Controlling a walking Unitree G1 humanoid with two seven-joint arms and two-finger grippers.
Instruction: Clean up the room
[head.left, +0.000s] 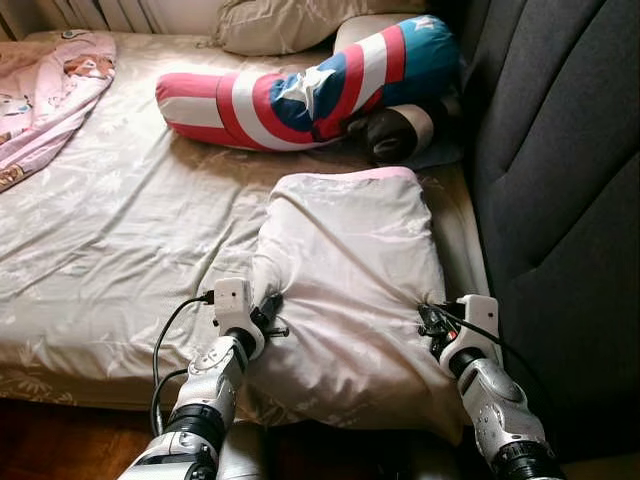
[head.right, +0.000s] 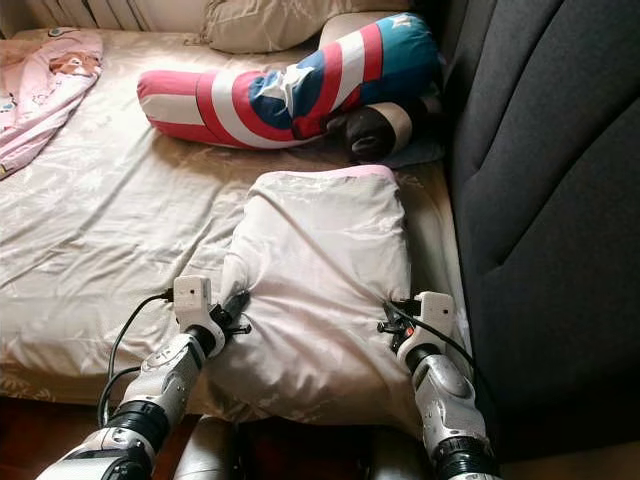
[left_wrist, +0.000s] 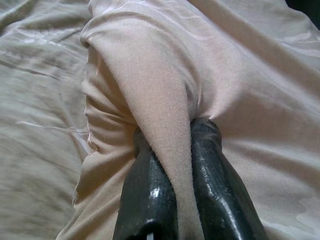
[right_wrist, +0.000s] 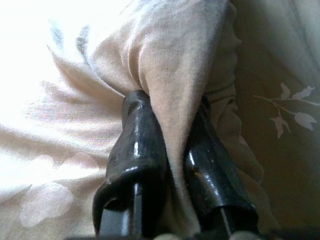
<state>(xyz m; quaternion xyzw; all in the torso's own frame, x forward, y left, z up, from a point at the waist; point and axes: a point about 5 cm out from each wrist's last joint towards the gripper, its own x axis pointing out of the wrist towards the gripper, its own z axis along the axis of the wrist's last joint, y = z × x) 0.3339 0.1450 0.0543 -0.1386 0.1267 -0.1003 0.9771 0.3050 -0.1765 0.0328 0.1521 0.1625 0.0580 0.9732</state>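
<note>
Pale pillow (head.left: 345, 280) lying on bed (head.left: 100, 230), near right side, just beside dark headboard (head.left: 560, 200). Left gripper (left_wrist: 172, 140) clenching fold of pillow's left edge; right gripper (right_wrist: 172, 125) pinching fold at right edge. Striped star bolster (head.left: 300, 90) lying farther back, pink blanket (head.left: 50, 90) far left

Daylight falls across a bed (head.left: 100, 230) with a beige floral sheet, a dark grey padded headboard (head.left: 560, 170) on the right, dark wood floor (head.left: 60, 440) below.
</note>
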